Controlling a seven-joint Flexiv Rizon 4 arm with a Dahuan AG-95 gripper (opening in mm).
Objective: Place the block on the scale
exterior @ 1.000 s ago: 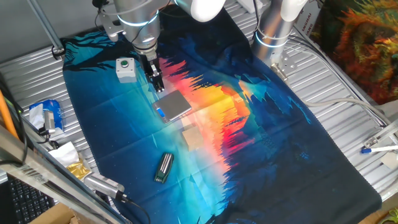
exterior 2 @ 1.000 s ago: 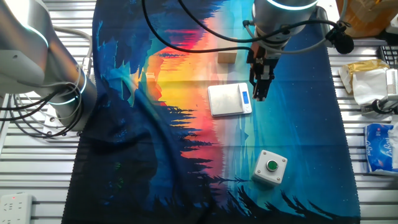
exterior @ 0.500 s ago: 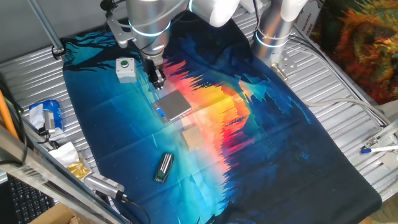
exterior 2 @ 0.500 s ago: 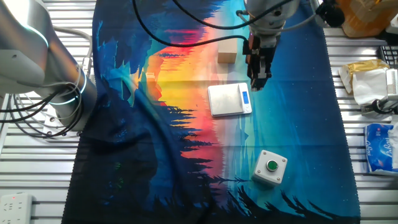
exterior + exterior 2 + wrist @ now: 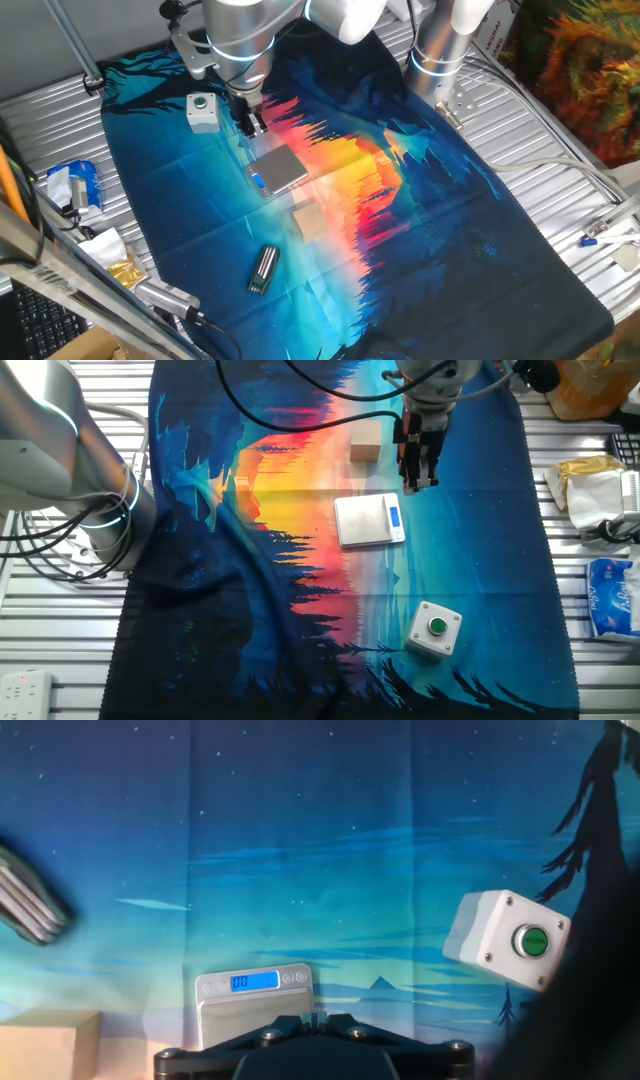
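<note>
The block (image 5: 310, 220) is a pale tan wooden cube lying on the cloth, just beyond the scale on the side away from the button box. It also shows in the other fixed view (image 5: 365, 440) and at the bottom left of the hand view (image 5: 45, 1045). The scale (image 5: 278, 170) (image 5: 368, 520) lies flat with nothing on its silver plate, and its blue display (image 5: 255, 981) is lit. My gripper (image 5: 250, 122) (image 5: 415, 480) (image 5: 317, 1017) is shut and empty. It hangs above the cloth beside the scale's blue-strip edge.
A white box with a green button (image 5: 202, 112) (image 5: 435, 628) (image 5: 510, 940) stands near the gripper. A dark green folded multi-tool lies past the block. A second arm's base (image 5: 440, 50) stands at the back. Clutter lines the metal table's edges.
My gripper has barely moved from beside the scale's blue edge, and is shut and empty. The block and the scale have not moved.
</note>
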